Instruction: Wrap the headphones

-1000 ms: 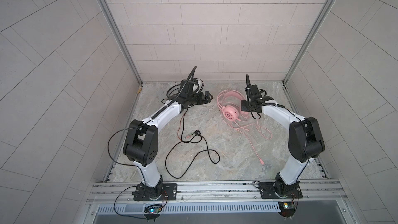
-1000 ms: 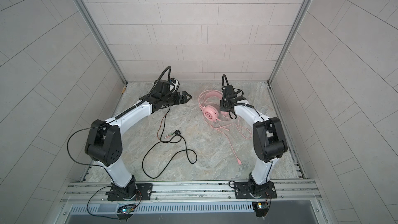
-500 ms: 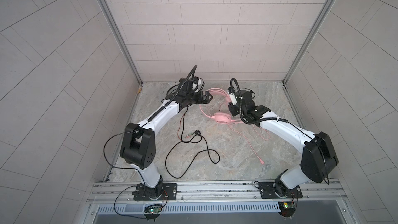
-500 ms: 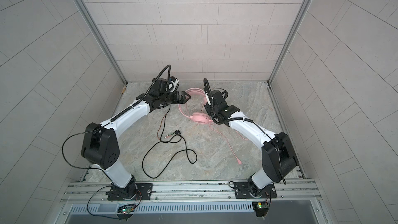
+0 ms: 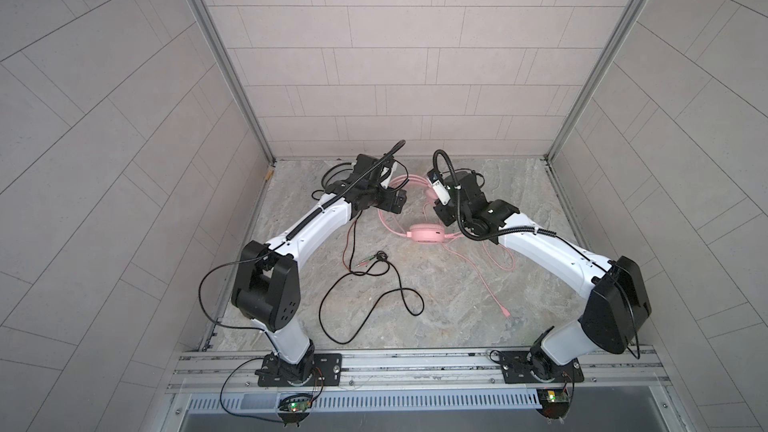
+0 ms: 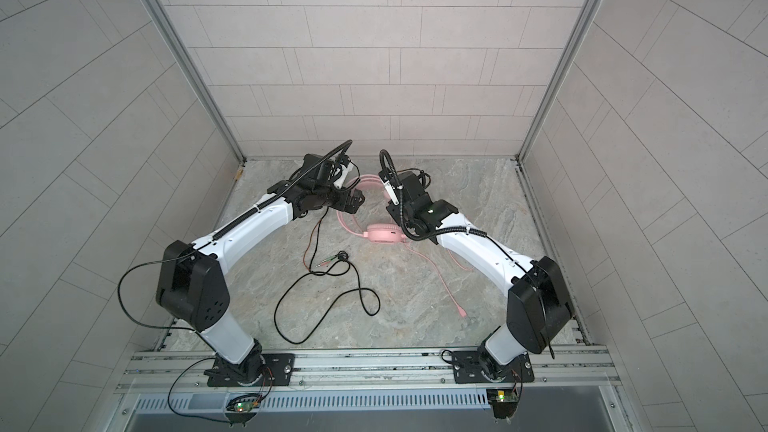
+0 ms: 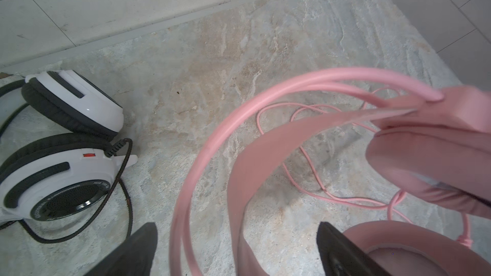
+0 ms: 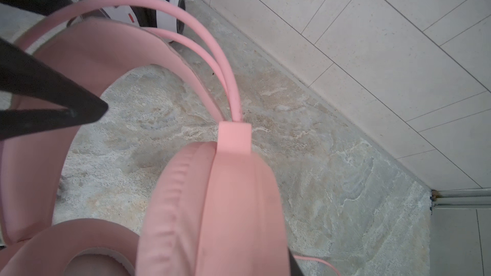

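**Handover at the back of the table:** The right gripper [image 8: 198, 184], clamped on one ear cup [image 8: 212, 208] of the pink headset [image 5: 428, 233], has carried it across in the past second. The pink headset is now held up just beside the white-and-black headset [image 7: 61, 181]. The headband [image 7: 265, 139] now passes between the wide-spread fingers [image 7: 132, 250] of the left gripper [image 7: 236, 227], which have not closed. The pink cable [image 5: 490, 280] and black cable [image 5: 365, 280] sprawl loose on the table [image 5: 457, 317] in front of the white-and-black headset. A two-handed hold looks close, but no wrapping has begun.
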Robot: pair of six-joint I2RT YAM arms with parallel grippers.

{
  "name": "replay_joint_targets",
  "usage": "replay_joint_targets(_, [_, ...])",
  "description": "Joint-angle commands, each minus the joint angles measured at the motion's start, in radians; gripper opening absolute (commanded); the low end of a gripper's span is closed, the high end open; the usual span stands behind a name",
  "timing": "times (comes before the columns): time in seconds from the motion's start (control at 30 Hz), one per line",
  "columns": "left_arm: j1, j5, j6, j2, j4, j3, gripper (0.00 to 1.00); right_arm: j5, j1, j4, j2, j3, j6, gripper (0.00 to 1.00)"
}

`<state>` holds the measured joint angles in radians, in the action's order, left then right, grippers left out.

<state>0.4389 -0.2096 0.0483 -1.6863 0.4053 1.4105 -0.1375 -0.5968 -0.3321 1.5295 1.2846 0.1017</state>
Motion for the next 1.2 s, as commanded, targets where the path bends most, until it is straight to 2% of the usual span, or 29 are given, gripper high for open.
replay_joint_targets(0.0, [0.004, 0.070, -0.048, 0.029, -0.004, -0.008, 0.99, 0.058, -0.028, 0.009, -0.040, 0.042, 0.018, 0.26])
replay_joint_targets(0.1, [0.007, 0.081, -0.054, 0.006, 0.016, 0.016, 0.97, 0.075, -0.035, 0.003, -0.032, 0.059, 0.026, 0.26])
replay_joint_targets(0.27, [0.007, 0.081, -0.066, -0.005, 0.024, 0.022, 0.85, 0.062, -0.039, -0.007, -0.026, 0.053, 0.032, 0.26])
replay_joint_targets(0.37, [0.007, 0.074, -0.075, -0.022, 0.049, 0.046, 0.74, 0.027, -0.039, -0.016, -0.021, 0.068, 0.035, 0.26])
replay_joint_targets(0.47, [0.008, 0.074, -0.077, -0.034, 0.056, 0.046, 0.70, 0.022, -0.039, 0.025, -0.049, 0.044, 0.007, 0.25])
replay_joint_targets(0.77, [0.008, 0.099, -0.089, -0.061, 0.091, 0.067, 0.68, 0.025, -0.039, 0.135, -0.116, -0.016, -0.050, 0.24])
replay_joint_targets(0.93, [0.008, 0.084, -0.087, -0.059, 0.102, 0.084, 0.49, 0.043, -0.038, 0.122, -0.109, 0.003, -0.039, 0.23])
replay_joint_targets(1.0, [0.008, 0.076, -0.079, -0.051, 0.083, 0.069, 0.46, 0.067, -0.039, 0.132, -0.111, -0.013, -0.037, 0.24])
replay_joint_targets(1.17, [0.008, 0.064, -0.070, -0.050, 0.079, 0.076, 0.28, 0.073, -0.038, 0.105, -0.084, 0.015, -0.031, 0.26])
